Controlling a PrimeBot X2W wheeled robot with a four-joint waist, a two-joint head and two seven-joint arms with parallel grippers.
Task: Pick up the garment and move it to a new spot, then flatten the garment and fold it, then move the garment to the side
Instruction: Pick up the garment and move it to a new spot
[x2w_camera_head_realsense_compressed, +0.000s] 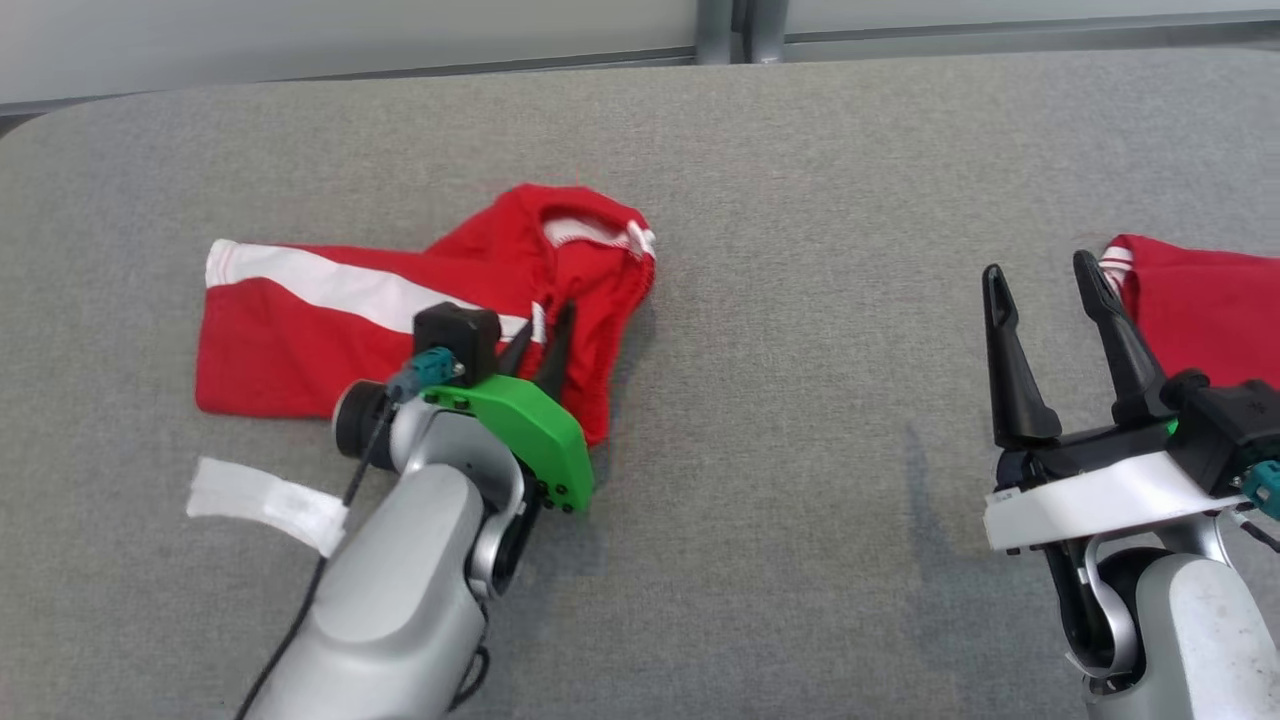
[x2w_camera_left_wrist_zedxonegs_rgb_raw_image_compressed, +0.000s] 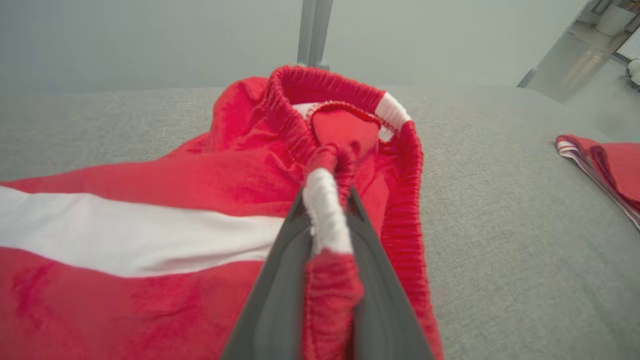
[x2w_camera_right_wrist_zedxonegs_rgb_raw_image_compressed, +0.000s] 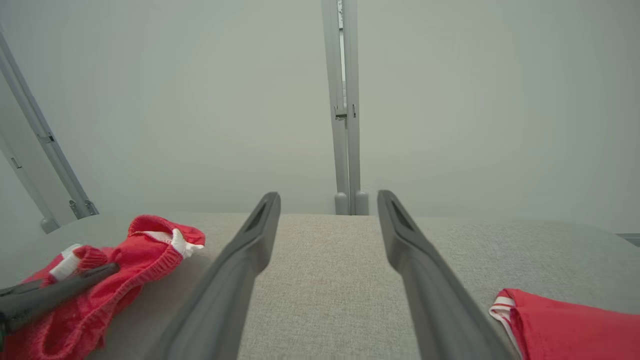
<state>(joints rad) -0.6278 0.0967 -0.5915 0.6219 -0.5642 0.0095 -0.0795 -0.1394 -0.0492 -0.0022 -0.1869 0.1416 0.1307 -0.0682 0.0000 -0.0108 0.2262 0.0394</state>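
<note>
The garment (x2w_camera_head_realsense_compressed: 330, 330) is a pair of red shorts with a white side stripe, lying crumpled on the left half of the grey padded table (x2w_camera_head_realsense_compressed: 800, 180). My left gripper (x2w_camera_head_realsense_compressed: 548, 325) is shut on its elastic waistband near the garment's right edge. In the left wrist view the two fingers pinch a red and white fold of the garment (x2w_camera_left_wrist_zedxonegs_rgb_raw_image_compressed: 150, 190) at the left gripper (x2w_camera_left_wrist_zedxonegs_rgb_raw_image_compressed: 325, 192). My right gripper (x2w_camera_head_realsense_compressed: 1038, 266) stands open and holds nothing, well to the right of the garment. The right gripper (x2w_camera_right_wrist_zedxonegs_rgb_raw_image_compressed: 327, 197) hovers over bare table, with the garment (x2w_camera_right_wrist_zedxonegs_rgb_raw_image_compressed: 145, 245) off to its left.
A second red cloth (x2w_camera_head_realsense_compressed: 1210, 310) lies folded at the table's right edge, just right of my right gripper. A white strip (x2w_camera_head_realsense_compressed: 265, 500) lies near the front left beside my left forearm. A pale wall with a metal post (x2w_camera_head_realsense_compressed: 735, 25) stands behind the table.
</note>
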